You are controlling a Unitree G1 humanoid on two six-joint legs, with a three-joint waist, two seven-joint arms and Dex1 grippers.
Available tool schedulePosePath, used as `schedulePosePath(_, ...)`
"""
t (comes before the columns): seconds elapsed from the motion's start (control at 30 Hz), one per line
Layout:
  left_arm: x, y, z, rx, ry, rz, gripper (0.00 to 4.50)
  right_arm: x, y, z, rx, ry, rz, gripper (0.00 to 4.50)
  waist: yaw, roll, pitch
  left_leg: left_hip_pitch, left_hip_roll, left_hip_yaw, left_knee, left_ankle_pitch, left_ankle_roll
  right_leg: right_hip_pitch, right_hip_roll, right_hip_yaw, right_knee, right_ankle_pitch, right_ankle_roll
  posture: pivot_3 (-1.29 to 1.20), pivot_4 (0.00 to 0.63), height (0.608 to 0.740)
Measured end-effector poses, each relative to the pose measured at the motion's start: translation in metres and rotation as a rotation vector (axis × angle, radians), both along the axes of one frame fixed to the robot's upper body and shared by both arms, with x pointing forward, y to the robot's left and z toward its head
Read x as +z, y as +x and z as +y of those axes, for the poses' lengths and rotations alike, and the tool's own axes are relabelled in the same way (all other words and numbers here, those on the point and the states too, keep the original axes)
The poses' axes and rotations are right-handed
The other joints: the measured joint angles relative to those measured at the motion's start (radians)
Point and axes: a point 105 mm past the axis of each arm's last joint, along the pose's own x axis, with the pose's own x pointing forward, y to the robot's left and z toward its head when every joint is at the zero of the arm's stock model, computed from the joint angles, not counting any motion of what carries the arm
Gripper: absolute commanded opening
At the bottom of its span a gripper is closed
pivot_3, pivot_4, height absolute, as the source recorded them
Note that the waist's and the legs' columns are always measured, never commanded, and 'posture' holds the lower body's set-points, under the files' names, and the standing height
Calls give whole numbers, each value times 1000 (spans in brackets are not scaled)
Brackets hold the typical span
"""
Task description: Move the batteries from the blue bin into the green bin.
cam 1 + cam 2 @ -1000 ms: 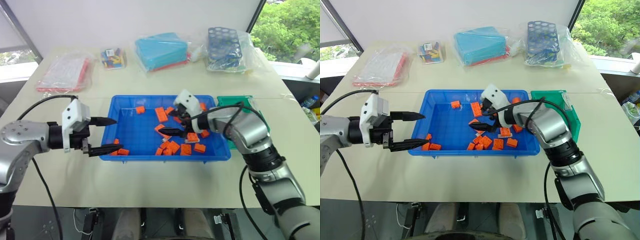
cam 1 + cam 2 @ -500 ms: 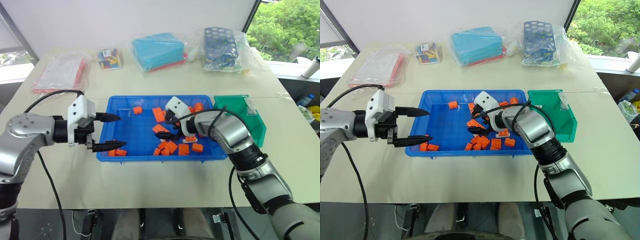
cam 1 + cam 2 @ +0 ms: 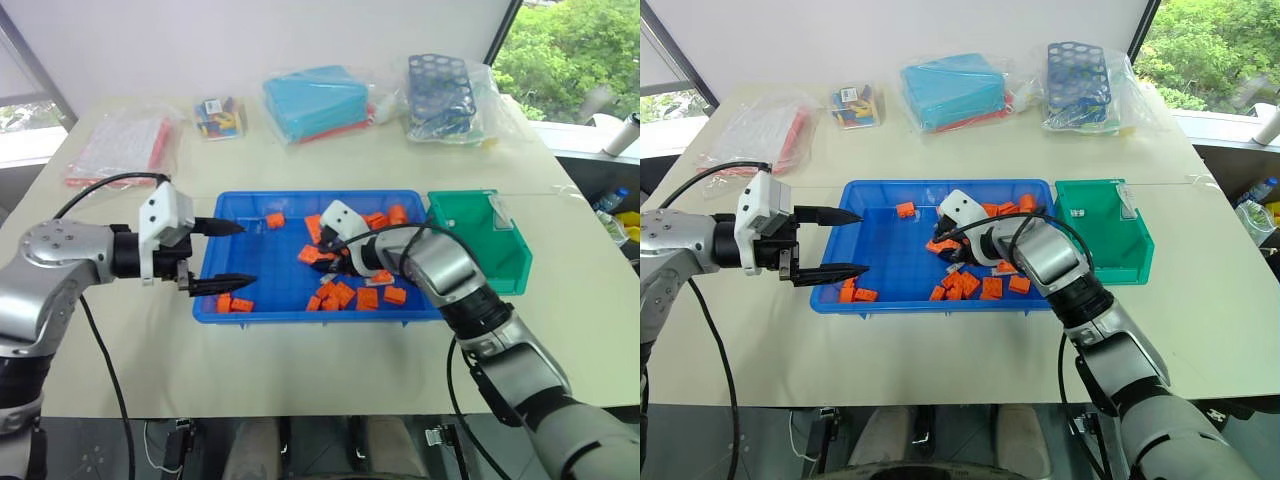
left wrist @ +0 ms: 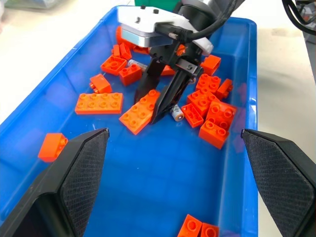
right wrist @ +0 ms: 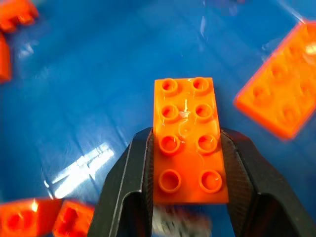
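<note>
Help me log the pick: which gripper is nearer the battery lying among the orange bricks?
Right. The right gripper is down in the blue bin with its fingers astride an orange brick, the battery beside their tips. The left gripper hovers open at the bin's left end.

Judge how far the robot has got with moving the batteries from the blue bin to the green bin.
Done: nothing certain; a pale speck inside the green bin is too small to identify. In hand: the right gripper is closed around an orange brick, not a battery. Left: at least one battery lies in the blue bin beside it. The left gripper is open and empty.
</note>
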Motion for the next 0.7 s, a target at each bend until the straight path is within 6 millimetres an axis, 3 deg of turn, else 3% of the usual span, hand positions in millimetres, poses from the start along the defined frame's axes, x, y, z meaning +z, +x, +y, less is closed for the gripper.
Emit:
schedulePosePath(0.17, 0, 2, -4, -3, -9, -5, 4500, 18, -1, 47, 125, 59, -76, 1247, -1, 0, 0, 0, 0, 0, -1, 0, 0, -1, 1, 0, 1, 1, 1, 0, 150, 737)
schedulePosePath(0.33, -1, 3, -8, -11, -20, -9, 4500, 9, -7, 68, 188, 57, -70, 3761, 7, 0, 0, 0, 0, 0, 0, 0, 0, 0, -1, 0, 1, 1, 1, 0, 150, 737)
schedulePosePath(0.37, -2, 3, -10, -15, -22, -6, 4500, 9, -7, 66, 205, 49, -77, 4244, 8, 0, 0, 0, 0, 0, 1, 0, 0, 1, -1, 0, 0, 1, 1, 0, 150, 737)
schedulePosePath(0.53, -3, 4, -13, -25, -27, -3, 4500, 17, -3, 38, 265, 14, -104, 4244, 6, 0, 0, 0, 0, 0, 1, 0, 0, 1, -1, 0, 0, 1, 2, 0, 150, 737)
schedulePosePath(0.7, -3, 4, -14, -24, -25, -11, 4500, 41, 8, -3, 316, -8, -175, 4244, 1, -1, 0, 0, 0, 0, 0, 0, 0, 0, 0, 0, 0, 1, 2, 0, 150, 737)
